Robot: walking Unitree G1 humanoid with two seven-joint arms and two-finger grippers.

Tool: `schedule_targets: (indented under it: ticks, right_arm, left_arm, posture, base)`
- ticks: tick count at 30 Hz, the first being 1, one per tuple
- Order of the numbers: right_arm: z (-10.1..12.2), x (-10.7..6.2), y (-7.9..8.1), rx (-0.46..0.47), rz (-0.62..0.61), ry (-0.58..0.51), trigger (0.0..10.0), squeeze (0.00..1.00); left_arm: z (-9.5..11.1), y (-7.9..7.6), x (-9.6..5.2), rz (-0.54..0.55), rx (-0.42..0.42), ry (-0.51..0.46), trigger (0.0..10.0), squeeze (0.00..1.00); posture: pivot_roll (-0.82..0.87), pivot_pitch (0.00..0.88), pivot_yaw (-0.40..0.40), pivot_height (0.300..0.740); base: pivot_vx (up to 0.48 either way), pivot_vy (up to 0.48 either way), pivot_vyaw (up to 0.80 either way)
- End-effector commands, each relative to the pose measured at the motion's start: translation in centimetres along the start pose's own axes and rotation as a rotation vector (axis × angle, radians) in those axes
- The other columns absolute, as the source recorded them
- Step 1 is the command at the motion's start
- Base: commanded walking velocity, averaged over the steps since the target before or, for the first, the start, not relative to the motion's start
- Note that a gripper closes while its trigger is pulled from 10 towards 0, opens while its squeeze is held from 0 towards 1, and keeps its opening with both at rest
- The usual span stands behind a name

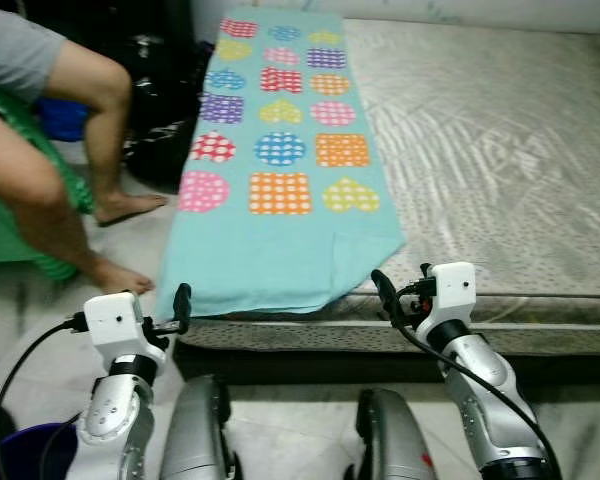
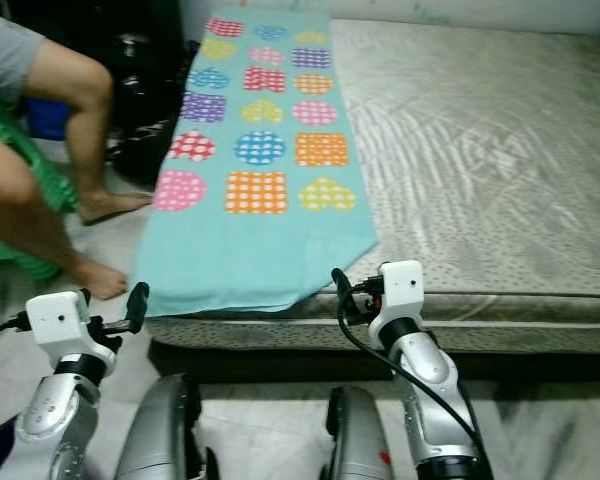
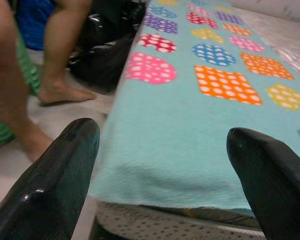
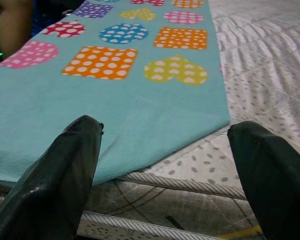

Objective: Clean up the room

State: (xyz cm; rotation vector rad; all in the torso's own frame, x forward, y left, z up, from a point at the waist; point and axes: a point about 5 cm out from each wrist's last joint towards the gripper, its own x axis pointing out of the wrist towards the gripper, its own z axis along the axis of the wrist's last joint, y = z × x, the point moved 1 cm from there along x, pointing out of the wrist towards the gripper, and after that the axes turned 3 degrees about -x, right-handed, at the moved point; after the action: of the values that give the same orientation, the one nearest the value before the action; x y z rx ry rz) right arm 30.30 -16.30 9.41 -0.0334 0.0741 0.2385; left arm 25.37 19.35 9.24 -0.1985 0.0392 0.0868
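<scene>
While the blue blanket (image 1: 280, 170) lies flat along the left side of the mattress (image 1: 500, 160), the left gripper (image 1: 180, 305) and right gripper (image 1: 383, 292) wait wide open by its near edge. Each should probably pinch one near corner. No words can be read anywhere.

Home bedroom: mattress (image 1: 500, 150), patterned blanket (image 1: 280, 200).

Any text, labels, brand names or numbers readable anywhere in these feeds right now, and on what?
None readable.
The turquoise blanket on the mattress carries only dotted and checked hearts, squares and circles, no lettering.
A small red mark on the robot's right leg cover is too small to read.
</scene>
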Motion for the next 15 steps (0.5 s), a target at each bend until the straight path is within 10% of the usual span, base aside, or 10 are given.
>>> schedule_targets:
  ticks: [1,15]
  right_arm:
    - [-0.14,-0.10,-0.31,-0.006,-0.012,0.003,10.0,0.00]
    - [-0.36,-0.28,-0.23,-0.014,-0.014,0.010,10.0,0.00]
  left_arm:
    - [0.16,-0.20,0.05,-0.013,-0.008,-0.006,10.0,0.00]
    - [0.35,-0.41,0.07,-0.037,-0.021,-0.013,10.0,0.00]
  posture:
    - [-0.03,0.118,-0.038,0.571]
    - [-0.03,0.126,-0.035,0.571]
  base:
    - [0.000,0.000,0.00]
    - [0.128,0.000,0.10]
